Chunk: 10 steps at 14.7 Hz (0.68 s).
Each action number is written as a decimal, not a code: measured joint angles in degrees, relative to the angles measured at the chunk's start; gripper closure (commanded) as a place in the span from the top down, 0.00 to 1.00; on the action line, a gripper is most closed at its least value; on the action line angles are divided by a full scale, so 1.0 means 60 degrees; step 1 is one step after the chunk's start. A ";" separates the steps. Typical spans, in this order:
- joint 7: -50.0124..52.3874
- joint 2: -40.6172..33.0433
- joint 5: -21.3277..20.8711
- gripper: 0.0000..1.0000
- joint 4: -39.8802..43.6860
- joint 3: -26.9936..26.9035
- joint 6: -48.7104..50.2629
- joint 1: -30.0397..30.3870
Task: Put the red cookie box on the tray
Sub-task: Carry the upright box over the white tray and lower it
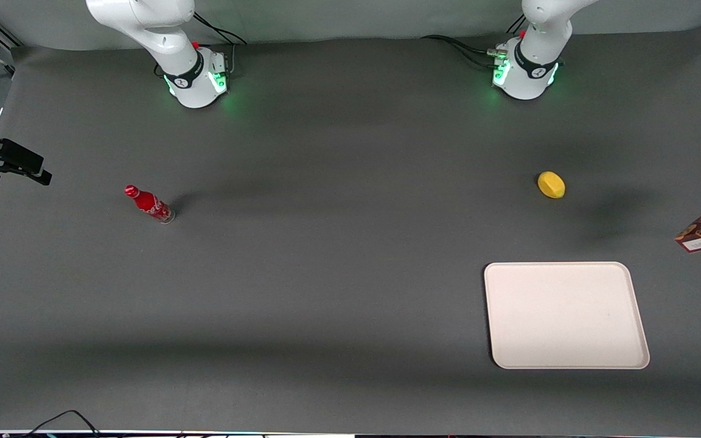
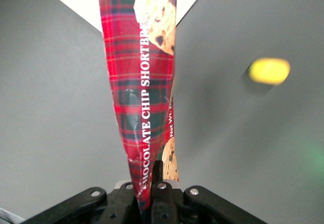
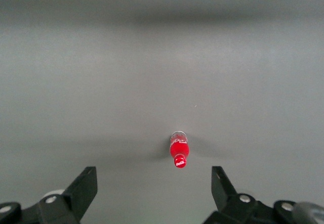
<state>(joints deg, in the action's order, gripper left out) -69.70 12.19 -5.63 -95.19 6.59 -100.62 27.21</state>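
Black fingers of the claw [image 2: 152,196] pinch one end of the red cookie box [image 2: 144,92], which hangs lengthwise off the tabletop [image 1: 326,274] at its working-arm edge — carried, I judge, for lowering flat. The tray [image 1: 566,315] near the tabletop's front edge holds nothing yet; a yellow lemon [image 1: 551,184] lies between tray and arm base.
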 measured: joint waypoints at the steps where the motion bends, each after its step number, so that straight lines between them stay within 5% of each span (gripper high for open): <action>1: 0.1261 -0.0105 -0.0001 0.00 -0.0004 0.0002 0.0295 -0.0254; 6: 0.7200 0.0368 0.0000 0.00 -0.0164 0.0037 0.0172 -0.1607; 10: 0.8619 0.1393 0.0270 0.00 -0.0169 0.0051 -0.1362 -0.1972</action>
<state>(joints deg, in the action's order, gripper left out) -17.98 20.55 -4.01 -96.20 6.89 -108.79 15.38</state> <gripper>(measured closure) 0.934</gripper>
